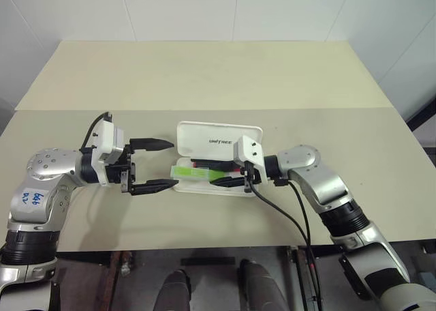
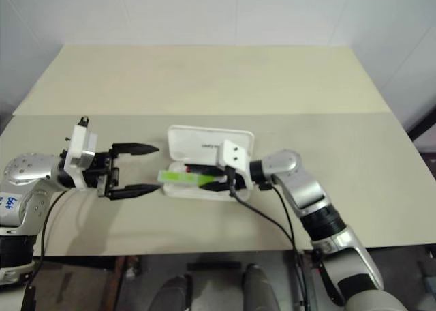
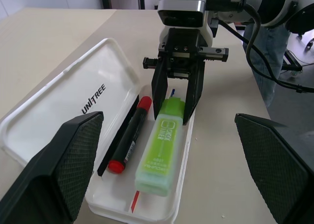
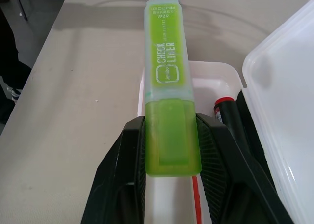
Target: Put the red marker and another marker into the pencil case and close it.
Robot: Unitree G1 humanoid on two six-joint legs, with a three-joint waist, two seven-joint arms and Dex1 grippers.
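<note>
Right claw [image 3: 177, 103] is grasping the green highlighter [image 3: 161, 146] over the open pencil case [image 1: 218, 142], beside the red marker [image 3: 128, 135]; left claw [image 1: 154, 166] is hanging released.

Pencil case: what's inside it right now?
The open white hard-plastic pencil case holds the red-and-black marker; the lime-green highlighter is over its tray, clamped by the right gripper. Beneath them is a thin red stick.
</note>
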